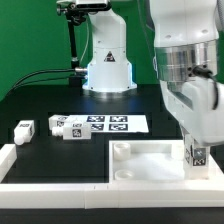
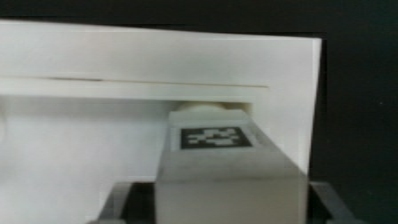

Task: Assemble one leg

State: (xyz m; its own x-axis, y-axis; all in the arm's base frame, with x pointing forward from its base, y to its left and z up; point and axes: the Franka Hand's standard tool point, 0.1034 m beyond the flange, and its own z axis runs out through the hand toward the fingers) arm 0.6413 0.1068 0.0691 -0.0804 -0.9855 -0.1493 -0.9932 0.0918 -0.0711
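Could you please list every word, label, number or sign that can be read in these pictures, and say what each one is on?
No words, brand names or numbers can be read in either view.
A black triangular sign is on the robot's base; the rest are black-and-white square tags, patterns rather than text: on the leg in the gripper, on three loose legs, and on the marker board.
Their patterns are too small to decode.

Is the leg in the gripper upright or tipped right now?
Upright. The leg hangs vertically from the gripper over a corner of the white panel, tagged face outward. Whether it is seated, cannot tell.
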